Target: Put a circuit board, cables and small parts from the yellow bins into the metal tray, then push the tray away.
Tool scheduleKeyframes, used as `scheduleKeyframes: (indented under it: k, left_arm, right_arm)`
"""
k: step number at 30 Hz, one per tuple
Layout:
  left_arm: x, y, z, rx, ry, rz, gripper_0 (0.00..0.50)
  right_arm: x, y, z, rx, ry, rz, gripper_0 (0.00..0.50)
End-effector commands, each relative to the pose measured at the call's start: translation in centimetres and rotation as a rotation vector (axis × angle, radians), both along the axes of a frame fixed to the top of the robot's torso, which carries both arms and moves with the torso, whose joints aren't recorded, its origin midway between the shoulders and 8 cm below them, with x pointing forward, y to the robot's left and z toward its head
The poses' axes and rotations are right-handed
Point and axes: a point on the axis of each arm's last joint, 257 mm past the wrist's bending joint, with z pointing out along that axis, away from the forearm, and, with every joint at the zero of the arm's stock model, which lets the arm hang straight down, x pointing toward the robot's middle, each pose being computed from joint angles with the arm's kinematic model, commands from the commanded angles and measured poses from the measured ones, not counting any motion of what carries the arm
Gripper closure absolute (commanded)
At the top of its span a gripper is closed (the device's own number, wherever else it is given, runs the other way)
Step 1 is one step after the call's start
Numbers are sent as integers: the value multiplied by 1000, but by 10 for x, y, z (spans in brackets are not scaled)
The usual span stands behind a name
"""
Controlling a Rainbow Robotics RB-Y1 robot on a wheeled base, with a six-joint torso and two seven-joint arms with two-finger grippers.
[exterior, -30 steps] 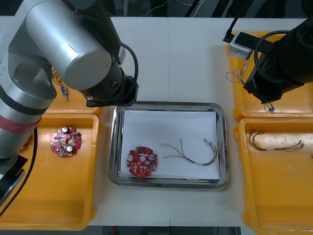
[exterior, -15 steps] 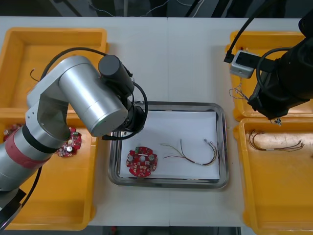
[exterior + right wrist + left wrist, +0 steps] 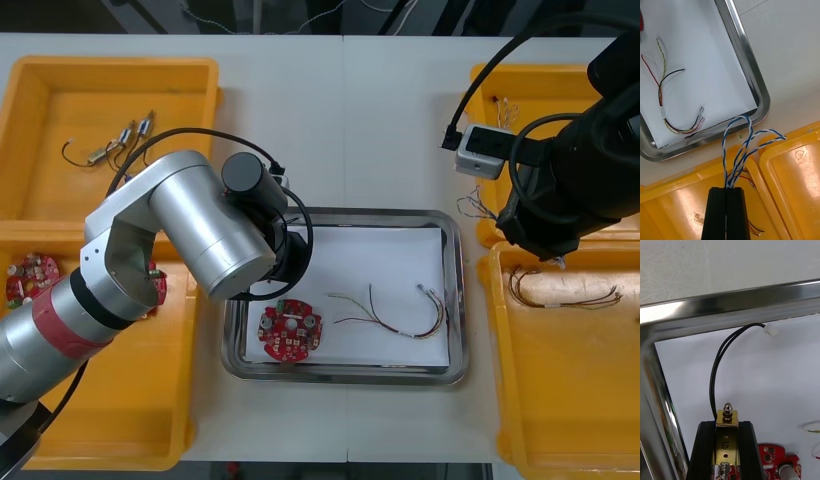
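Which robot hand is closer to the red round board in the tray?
Left. The left hand, holding a small metal part, hangs over the tray right beside the circuit board. The right hand, holding a cable, is past the tray's edge over the yellow bins.

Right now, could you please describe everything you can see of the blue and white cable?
The twisted blue and white cable is a bundle of thin, plastic-coated twisted pairs. One end is pinched in the shut right tool, over a yellow bin. From there the strands fan out and arch into loops whose tips lie near the rounded corner of the metal tray. Whether they touch it I cannot tell.
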Motion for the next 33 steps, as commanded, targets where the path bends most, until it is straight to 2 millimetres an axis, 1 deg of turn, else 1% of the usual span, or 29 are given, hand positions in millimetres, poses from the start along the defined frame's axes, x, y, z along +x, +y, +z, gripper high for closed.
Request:
scheduleKeyframes:
  k: [1, 10, 11, 12, 13, 16, 18, 19, 20, 25, 28, 31, 33]
  left_arm:
    - [-1, -8, -12, -33, 3, 41, 500]
    - [1, -10, -16, -56, 1, 53, 493]
    - [0, -10, -18, -55, 0, 53, 432]
    - [-1, -10, -20, -56, -1, 52, 330]
    - [0, -10, -20, -56, -2, 55, 248]
    - [0, -9, -22, -54, -13, 56, 93]
    - [1, -10, -22, -59, -15, 57, 31]
    - [1, -10, -22, -60, -15, 59, 15]
    - [0, -10, -22, -61, -12, 61, 0]
    - [0, -10, -22, -65, -13, 65, 0]
    - [2, -9, -17, -66, -25, 64, 0]
    - [1, -5, -9, -62, -31, 69, 0]
    - [-2, -1, 3, -53, -27, 79, 0]
  right_arm:
    - [-9, 0, -3, -19, 8, 8, 500]
    - [-13, 2, -7, -34, 12, 22, 500]
    - [-13, 2, -7, -34, 12, 22, 500]
    - [-12, 1, -7, -35, 13, 20, 500]
    - [-12, 1, -7, -36, 11, 21, 500]
    - [-12, 1, -8, -39, 13, 20, 500]
    - [-12, 1, -8, -40, 11, 20, 500]
    - [-12, 1, -8, -41, 10, 19, 500]
    - [-12, 1, -8, -41, 10, 19, 500]
    - [-11, 0, -8, -44, 6, 17, 500]
    - [-11, 0, -8, -45, 9, 22, 500]
    - [-13, 1, -10, -48, 16, 29, 500]
    - [-15, 2, -13, -53, 20, 34, 500]
